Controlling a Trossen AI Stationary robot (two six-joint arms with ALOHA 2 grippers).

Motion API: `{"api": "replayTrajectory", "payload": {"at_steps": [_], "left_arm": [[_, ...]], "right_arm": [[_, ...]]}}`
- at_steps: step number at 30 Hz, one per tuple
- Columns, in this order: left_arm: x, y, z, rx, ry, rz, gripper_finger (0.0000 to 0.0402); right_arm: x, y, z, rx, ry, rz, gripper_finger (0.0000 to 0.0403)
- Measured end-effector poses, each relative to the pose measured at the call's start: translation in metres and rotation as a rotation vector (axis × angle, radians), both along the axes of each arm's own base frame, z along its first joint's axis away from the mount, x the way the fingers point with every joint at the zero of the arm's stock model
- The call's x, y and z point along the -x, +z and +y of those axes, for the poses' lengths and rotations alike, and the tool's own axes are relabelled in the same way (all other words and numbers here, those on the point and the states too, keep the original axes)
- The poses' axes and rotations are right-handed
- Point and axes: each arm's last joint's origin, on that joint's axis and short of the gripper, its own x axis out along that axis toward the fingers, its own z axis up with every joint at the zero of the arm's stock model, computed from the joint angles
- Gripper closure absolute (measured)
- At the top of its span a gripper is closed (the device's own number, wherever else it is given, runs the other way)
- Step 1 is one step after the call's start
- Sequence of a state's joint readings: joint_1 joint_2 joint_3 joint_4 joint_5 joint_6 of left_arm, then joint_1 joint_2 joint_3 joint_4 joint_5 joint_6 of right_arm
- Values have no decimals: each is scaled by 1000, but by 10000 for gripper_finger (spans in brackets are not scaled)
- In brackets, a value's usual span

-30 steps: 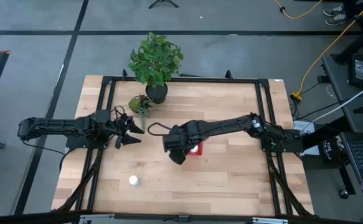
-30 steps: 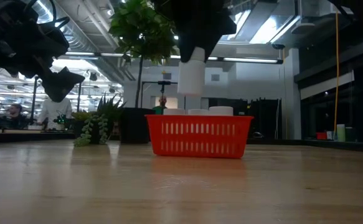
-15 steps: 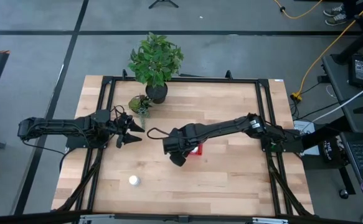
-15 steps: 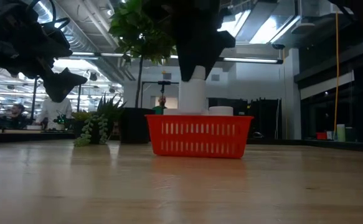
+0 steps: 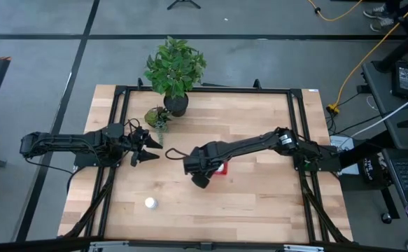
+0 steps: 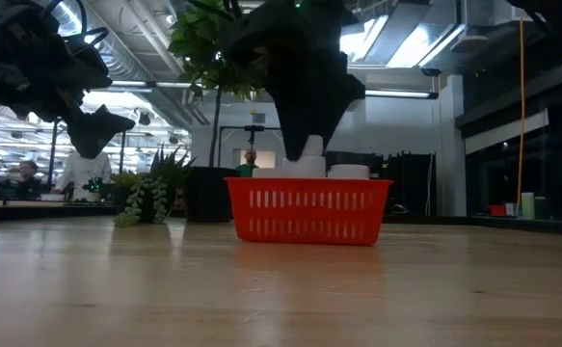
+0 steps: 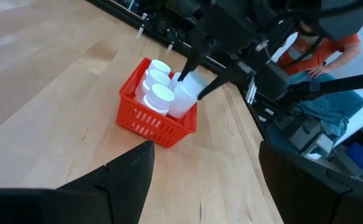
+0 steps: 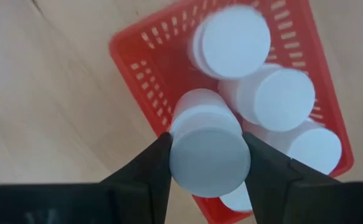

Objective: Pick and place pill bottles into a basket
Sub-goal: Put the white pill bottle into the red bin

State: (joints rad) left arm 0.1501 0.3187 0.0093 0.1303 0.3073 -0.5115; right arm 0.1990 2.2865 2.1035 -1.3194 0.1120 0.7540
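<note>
High view: the right gripper point(image 5: 202, 170) sits over the small square red plastic mesh basket point(image 5: 221, 169) at frame centre; one small white cylindrical pill bottle point(image 5: 150, 203) stands alone at lower left.
Low view: the held white bottle point(image 6: 310, 157) dips into the basket's top.
Left wrist view: the left gripper point(image 7: 193, 171), fingers parted and empty, faces the basket at centre left.
Right wrist view: right fingers point(image 8: 145, 169) clamp the bottle above four others.

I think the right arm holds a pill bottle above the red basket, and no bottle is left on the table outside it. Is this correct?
Not quite. The right gripper does hold a pill bottle over the red basket, but the high view shows one bottle left on the table, near its front left.
</note>
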Motion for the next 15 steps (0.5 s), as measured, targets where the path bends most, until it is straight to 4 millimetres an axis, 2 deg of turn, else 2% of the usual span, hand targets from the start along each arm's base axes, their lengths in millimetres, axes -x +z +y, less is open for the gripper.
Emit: {"api": "replayTrajectory", "payload": {"at_steps": [11, 15], "left_arm": [[0, 0, 0, 9, 1, 1, 121], [0, 0, 0, 16, -3, 2, 121]], "right_arm": [[0, -23, 0, -61, 9, 18, 239], [-3, -26, 1, -87, 9, -9, 238]]}}
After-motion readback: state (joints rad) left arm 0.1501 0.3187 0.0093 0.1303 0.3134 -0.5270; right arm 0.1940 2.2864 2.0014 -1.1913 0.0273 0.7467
